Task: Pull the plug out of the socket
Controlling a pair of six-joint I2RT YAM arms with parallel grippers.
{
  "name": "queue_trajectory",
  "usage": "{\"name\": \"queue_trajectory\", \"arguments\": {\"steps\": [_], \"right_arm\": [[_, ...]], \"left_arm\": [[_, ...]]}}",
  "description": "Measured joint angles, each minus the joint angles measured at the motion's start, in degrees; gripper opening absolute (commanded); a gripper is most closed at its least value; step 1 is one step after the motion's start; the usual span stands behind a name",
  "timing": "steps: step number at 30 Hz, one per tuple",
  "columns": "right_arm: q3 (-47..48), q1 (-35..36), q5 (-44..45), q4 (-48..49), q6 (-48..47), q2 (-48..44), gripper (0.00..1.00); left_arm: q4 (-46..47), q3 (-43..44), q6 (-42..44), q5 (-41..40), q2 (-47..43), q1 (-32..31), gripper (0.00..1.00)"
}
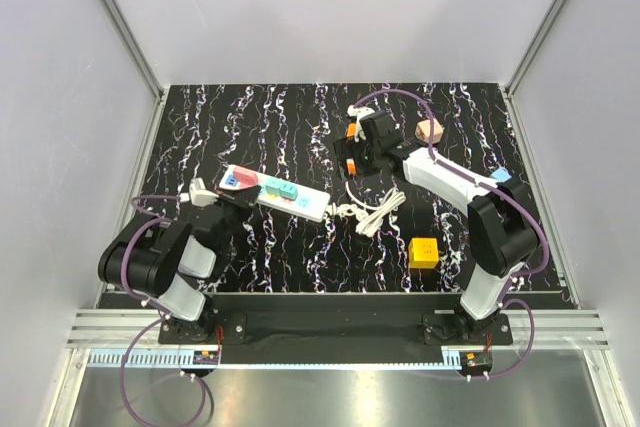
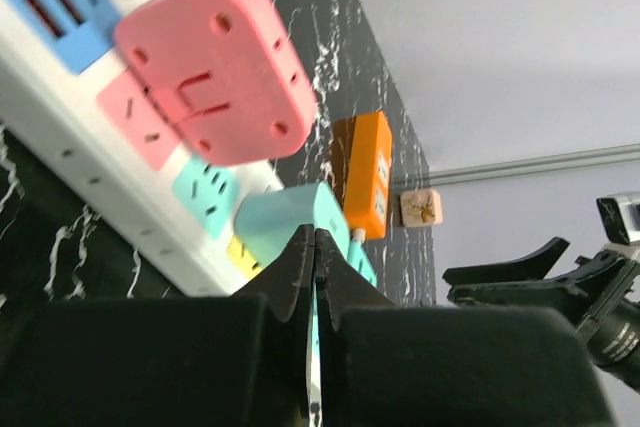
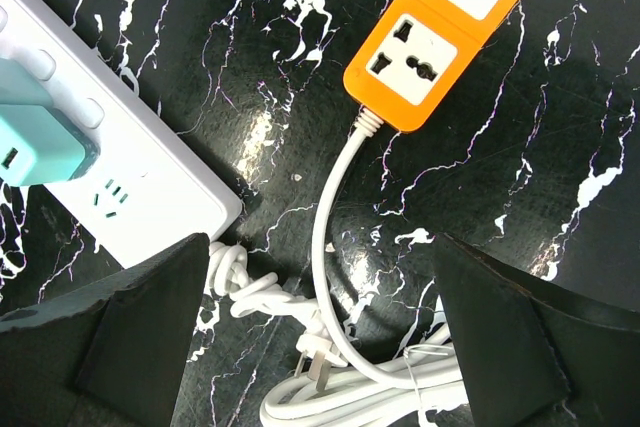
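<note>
I see the socket (image 1: 275,193), the long white strip, lying slantwise on the black marbled table (image 1: 250,117), a little left of the middle and in front of the left arm. A pink plug (image 2: 215,67) sits on it near its left end. A teal plug (image 2: 285,222) stands next to it, more toward the middle of the strip.

The left gripper (image 2: 315,239) is at the left end of the strip. Its fingers are pressed together with nothing between them. In the wrist view their tips are just before the teal plug, but I cannot tell if they touch it.

The right gripper (image 3: 320,247) hangs over the orange power strip (image 3: 450,27). Its fingers (image 3: 140,337) are spread wide and hold nothing. Below it lies loose white cord (image 3: 320,267).

A yellow cube (image 1: 423,252) is near the right arm, and a tan block (image 1: 430,131) lies further back on the right.
</note>
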Motion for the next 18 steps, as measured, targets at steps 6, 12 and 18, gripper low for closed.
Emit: {"name": "queue_trajectory", "arguments": {"steps": [6, 12, 18], "right_arm": [[0.3, 0.0, 0.0, 0.0, -0.2, 0.0, 1.0], [0.9, 0.0, 0.0, -0.2, -0.3, 0.5, 1.0], [4.5, 1.7, -1.5, -1.0, -3.1, 3.9, 1.0]], "left_arm": [[0.5, 1.7, -0.2, 0.4, 4.4, 1.0, 0.01], [0.3, 3.2, -1.1, 0.9, 10.3, 1.2, 0.0], [2.1, 3.2, -2.0, 1.3, 11.9, 1.2, 0.0]]}}
